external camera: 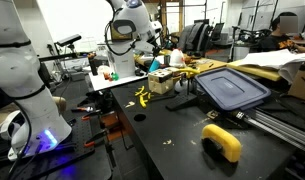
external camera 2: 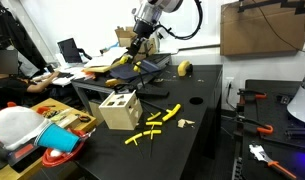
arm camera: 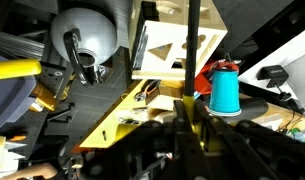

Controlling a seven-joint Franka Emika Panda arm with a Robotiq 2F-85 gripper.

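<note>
The wooden box (external camera: 164,83) stands at the edge of the black table (external camera: 172,140), with yellow sticks (external camera: 142,97) just beside it and a blue lid (external camera: 232,88) near. The gripper (external camera: 155,54) hangs above the box, fingers closed on something thin.

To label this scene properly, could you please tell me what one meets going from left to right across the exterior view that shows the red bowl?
Red bowl → wooden box → yellow sticks → red-handled tool.
</note>
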